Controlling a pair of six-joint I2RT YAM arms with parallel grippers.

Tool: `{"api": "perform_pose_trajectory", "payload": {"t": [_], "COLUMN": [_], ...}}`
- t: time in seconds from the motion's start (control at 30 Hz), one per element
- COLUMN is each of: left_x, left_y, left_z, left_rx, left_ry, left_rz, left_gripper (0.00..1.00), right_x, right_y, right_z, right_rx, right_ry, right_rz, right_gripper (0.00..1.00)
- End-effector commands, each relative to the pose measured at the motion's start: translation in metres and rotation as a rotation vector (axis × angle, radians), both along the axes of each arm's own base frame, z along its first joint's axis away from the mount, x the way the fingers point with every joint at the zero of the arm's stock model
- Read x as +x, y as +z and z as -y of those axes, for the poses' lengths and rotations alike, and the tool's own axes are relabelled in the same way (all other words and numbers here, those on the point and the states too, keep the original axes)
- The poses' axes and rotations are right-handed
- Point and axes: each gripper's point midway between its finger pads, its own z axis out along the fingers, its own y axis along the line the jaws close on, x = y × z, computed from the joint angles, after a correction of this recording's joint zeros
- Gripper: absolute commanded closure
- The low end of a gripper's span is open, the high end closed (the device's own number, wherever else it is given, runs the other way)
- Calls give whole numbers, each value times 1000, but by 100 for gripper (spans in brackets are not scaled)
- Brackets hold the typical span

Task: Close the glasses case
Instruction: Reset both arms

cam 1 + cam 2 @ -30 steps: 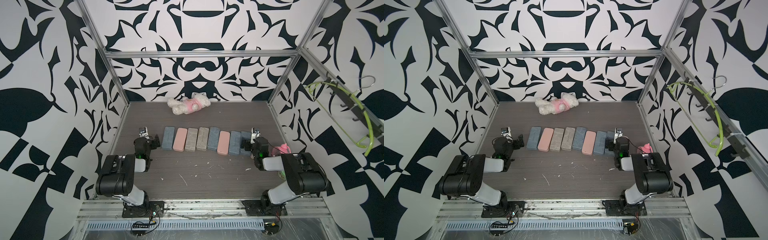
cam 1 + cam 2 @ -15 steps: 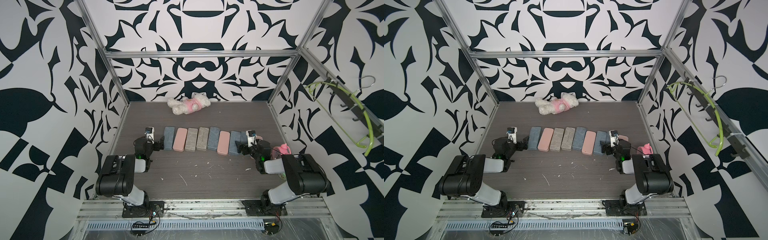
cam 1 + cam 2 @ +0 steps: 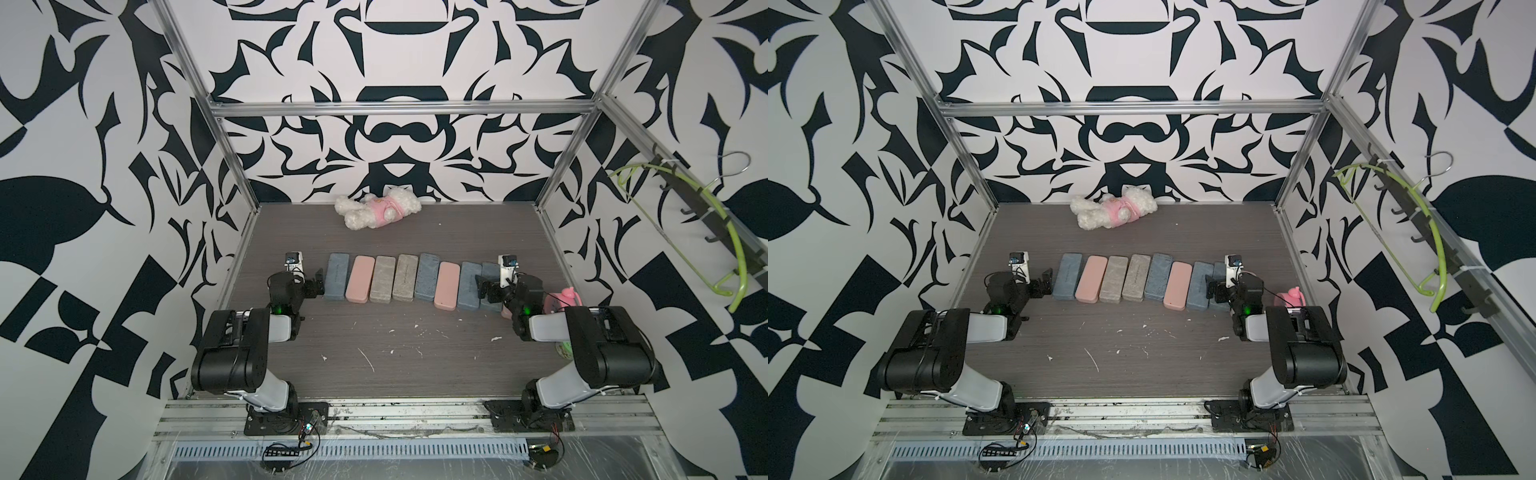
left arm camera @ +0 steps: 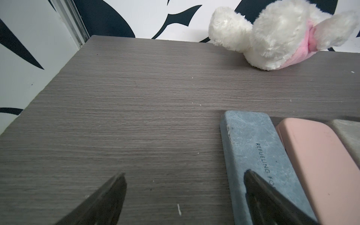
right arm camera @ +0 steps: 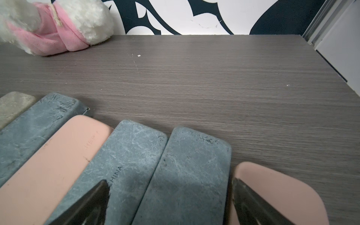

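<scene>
- Across the middle of the table, from near its left edge to near its right edge, runs a row of glasses cases, side by side and mostly touching. They are long and round-cornered, in blue, pink and grey, and the blue ones are scuffed.
- Every lid I can see lies flat down.
- My left claw stands wide and empty at the row's left end, with one finger over the leftmost blue case and the other over bare table.
- My right claw gapes wide and empty too, at the row's right end, with a blue case showing between its fingers.
- My right finger half covers the pink last case, and in both top views my arm hides most of it.
- My left finger cuts off the lettering on the leftmost blue case.
- I cannot tell which case is mine to close.
- Near the right edge, a small pink thing sits too far behind my right arm to name.
</scene>
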Motion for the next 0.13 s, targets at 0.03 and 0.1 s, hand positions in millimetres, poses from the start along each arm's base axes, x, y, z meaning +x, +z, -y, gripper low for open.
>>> {"api": "perform_pose_trajectory", "payload": {"t": [0.03, 0.1], "left_x": [3, 3], "left_y": [3, 3], "left_z": [-2, -2], "left_rx": [-3, -2], "left_ry": [12, 13], "left_rz": [0, 1], "left_gripper": [1, 1], "right_x": [8, 8], "right_y": [11, 9], "right_z": [6, 12], "right_rx": [12, 4], "right_ry": [-32, -66], "right_rz": [32, 21], "right_gripper": [0, 0]}}
